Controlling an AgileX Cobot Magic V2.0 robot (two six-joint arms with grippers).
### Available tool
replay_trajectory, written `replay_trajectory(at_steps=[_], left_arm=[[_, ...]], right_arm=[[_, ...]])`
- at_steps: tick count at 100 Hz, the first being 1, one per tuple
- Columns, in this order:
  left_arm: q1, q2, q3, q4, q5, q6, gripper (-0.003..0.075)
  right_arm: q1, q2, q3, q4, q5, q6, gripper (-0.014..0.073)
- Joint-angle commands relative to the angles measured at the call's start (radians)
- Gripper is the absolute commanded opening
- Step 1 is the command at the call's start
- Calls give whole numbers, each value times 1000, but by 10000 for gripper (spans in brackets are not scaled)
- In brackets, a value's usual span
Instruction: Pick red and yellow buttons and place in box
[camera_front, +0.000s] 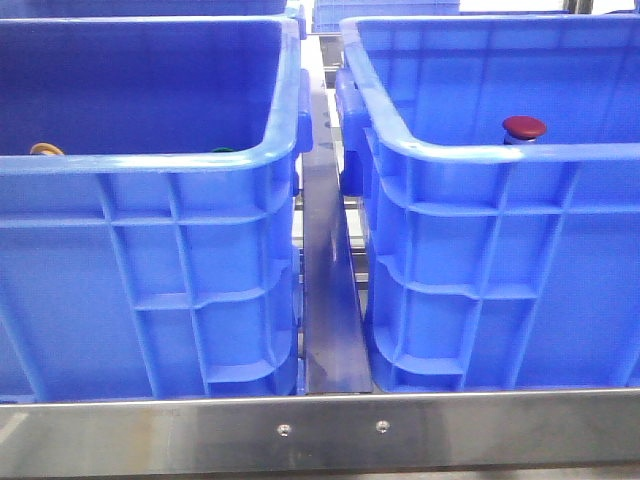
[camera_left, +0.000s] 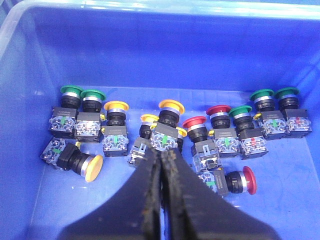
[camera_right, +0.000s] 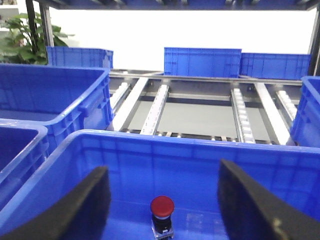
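Note:
The box (camera_front: 480, 152) is the right blue crate, and one red button (camera_front: 524, 127) stands upright inside it. In the right wrist view my right gripper (camera_right: 163, 167) is open above the box (camera_right: 175, 140), with that red button (camera_right: 162, 205) below and apart from both fingers. The left crate (camera_front: 150, 165) holds several red, yellow and green buttons. My left gripper (camera_left: 164, 152) is shut and empty over them, its tips just in front of a yellow button (camera_left: 171, 106). Other yellow buttons (camera_left: 116, 106) (camera_left: 94, 168) and red ones (camera_left: 197, 122) (camera_left: 248, 180) lie around it.
Green buttons (camera_left: 71, 90) (camera_left: 264, 94) stand at both ends of the row in the left crate (camera_left: 165, 50). A metal rail (camera_front: 328, 300) runs between the two crates. Roller tracks (camera_right: 240, 115) and more blue crates (camera_right: 202, 61) lie beyond the box.

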Motion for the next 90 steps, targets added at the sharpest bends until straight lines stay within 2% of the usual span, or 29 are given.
replay_trajectory(at_steps=[1,18,28,43,50,57,69,74,81,90], left_arm=[[5,-10,-25,26,-59,-10,-19],[5,-10,-25,26,-61,-10,-19],[5,-10,-25,26,-63,-10,-19],[5,-10,-25,24,-65,1,6],[5,-10,-25,10,-65,26,80],[5,-10,-25,-1,-65,42,199],[5,-10,-25,-1,-67,45,491],[5,-8,-25,-1,-69,44,581],[5,5,-29,-1,-63,44,639],[5,40,-48,-1,-54,55,639]], right_arm=[[3,-43,-5,11,10,0,332],[3,-78,4,13,11,0,69],[3,-77,6,13,11,0,-57],[3,-77,6,14,12,0,-67],[3,-77,6,14,12,0,-67],[3,-77,6,14,12,0,-67],[3,-77,6,14,12,0,-67],[3,-77,6,14,12,0,-67],[3,-77,6,14,15,0,-67],[3,-77,6,14,16,0,-67]])
